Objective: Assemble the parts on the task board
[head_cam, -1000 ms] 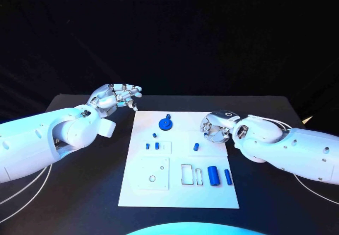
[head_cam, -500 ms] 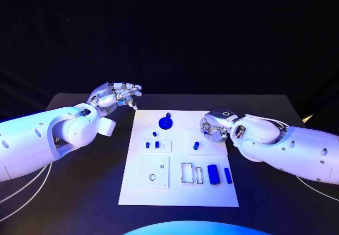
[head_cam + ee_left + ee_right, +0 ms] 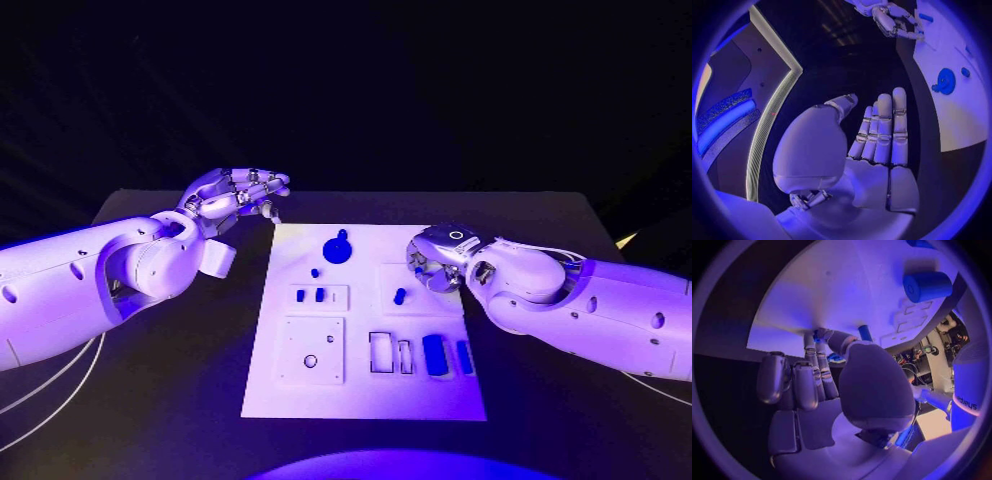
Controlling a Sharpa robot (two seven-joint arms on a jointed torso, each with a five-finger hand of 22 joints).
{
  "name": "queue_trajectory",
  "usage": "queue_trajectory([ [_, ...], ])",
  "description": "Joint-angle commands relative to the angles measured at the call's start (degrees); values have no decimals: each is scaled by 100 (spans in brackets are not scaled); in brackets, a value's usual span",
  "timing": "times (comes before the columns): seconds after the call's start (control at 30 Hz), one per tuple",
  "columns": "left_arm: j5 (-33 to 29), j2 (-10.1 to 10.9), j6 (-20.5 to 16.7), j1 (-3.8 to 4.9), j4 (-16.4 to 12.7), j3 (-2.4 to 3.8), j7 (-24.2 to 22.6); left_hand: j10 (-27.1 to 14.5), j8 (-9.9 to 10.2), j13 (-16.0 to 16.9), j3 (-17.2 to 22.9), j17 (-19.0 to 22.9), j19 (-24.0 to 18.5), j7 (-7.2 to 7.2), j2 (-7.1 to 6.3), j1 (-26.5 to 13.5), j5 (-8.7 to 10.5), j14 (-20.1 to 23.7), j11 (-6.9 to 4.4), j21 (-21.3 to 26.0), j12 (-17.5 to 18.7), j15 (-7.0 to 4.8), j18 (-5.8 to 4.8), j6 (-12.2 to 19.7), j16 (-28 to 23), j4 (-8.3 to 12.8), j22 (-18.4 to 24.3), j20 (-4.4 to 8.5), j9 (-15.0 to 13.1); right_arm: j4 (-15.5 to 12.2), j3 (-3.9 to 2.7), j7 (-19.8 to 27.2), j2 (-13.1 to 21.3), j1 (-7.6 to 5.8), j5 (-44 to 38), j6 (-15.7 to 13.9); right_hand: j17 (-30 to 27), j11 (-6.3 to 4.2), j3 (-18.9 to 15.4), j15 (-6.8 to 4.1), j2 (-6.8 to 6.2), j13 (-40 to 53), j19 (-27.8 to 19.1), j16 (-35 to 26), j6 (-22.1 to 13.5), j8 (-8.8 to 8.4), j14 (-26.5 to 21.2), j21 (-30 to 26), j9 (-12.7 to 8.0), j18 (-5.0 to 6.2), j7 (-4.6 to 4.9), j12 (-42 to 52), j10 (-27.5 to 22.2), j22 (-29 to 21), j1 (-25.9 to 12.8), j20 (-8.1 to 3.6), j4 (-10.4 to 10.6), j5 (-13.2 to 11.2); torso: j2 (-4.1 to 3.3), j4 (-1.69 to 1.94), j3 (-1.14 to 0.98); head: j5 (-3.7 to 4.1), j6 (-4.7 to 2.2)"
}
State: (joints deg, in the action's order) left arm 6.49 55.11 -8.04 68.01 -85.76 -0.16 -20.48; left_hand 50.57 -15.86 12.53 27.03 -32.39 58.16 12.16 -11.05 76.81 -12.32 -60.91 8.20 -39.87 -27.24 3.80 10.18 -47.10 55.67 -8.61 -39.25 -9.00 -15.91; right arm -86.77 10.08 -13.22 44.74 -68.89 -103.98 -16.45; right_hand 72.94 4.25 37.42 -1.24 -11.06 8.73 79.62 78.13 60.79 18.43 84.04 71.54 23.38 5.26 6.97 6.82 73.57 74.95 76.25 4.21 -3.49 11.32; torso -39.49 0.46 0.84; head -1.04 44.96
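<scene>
Task board (image 3: 361, 400) lies flat mid-counter (image 3: 144, 420), long side running away from the robot. Blue parts on it: round disc piece (image 3: 338, 247) near the far edge, small peg (image 3: 315, 272) just nearer than the disc, two short pieces (image 3: 310, 295) in a recessed plate on the left side, one short upright peg (image 3: 400, 296) right of centre, and two longer blocks (image 3: 449, 357) side by side at the near right, next to a white rectangular frame (image 3: 381, 353).

Left hand (image 3: 235, 195) hovers off the board, just beyond its far-left corner, above the black counter. Fingers straight and slightly apart in the left wrist view (image 3: 882, 131), nothing in them (palm bare).

Right hand (image 3: 437, 259) sits over the board's right edge, near the upright peg. In the right wrist view its fingers (image 3: 811, 375) curl downward toward the white surface, fingertips close to a thin blue peg (image 3: 864, 333); can't tell whether they touch it. Another small blue part is held between thumb and fingertips, other fingers partly apart. A large blue cylinder (image 3: 927, 286) lies farther along the board in that view.
</scene>
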Motion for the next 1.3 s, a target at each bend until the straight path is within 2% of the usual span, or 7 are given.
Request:
queue_trajectory([
  [0.03,46,-12,46,1,-25,3,5,-54,-3,-7,-28,8,38,8,-1,49,11,45,5,26,-31,-4,32,53,-5,-6,9,10,4,14,45,-313,8,58,-344,217,-12,-159,99,-37,166,28,5,20,41,39,306,36,12,-82,-15,40,200,47,151,-23,-82,31,-1,-2,2,8,12],
  [0.57,55,-13,-3,0,-29,1,37,-75,3,-10,-41,11,43,16,5,54,11,53,13,42,-33,2,30,70,-5,-17,21,5,7,-132,35,-430,89,-4,-469,-284,-19,-178,193,-62,158,61,44,34,79,45,303,134,51,-101,-33,33,263,142,126,-29,-142,24,0,1,4,26,-12],
  [0.9,59,-11,-56,0,-11,0,65,-95,8,-12,-51,14,49,23,12,58,10,59,19,56,-36,8,30,86,-2,-27,31,2,9,-196,21,-398,163,-48,-314,-427,-28,-178,212,-62,158,67,41,34,79,42,301,137,60,-101,-31,24,266,150,110,-30,-148,-11,1,1,6,15,-17],
  [1.3,67,-23,-70,-1,4,-1,80,-111,10,-13,-59,16,56,29,30,58,9,61,25,69,-42,13,30,96,2,-44,41,-2,10,-501,-10,-324,383,-168,12,-652,-22,-177,219,-63,157,70,47,40,79,39,301,152,64,-105,-28,19,268,164,97,-28,-148,-31,1,2,5,17,-24],
])
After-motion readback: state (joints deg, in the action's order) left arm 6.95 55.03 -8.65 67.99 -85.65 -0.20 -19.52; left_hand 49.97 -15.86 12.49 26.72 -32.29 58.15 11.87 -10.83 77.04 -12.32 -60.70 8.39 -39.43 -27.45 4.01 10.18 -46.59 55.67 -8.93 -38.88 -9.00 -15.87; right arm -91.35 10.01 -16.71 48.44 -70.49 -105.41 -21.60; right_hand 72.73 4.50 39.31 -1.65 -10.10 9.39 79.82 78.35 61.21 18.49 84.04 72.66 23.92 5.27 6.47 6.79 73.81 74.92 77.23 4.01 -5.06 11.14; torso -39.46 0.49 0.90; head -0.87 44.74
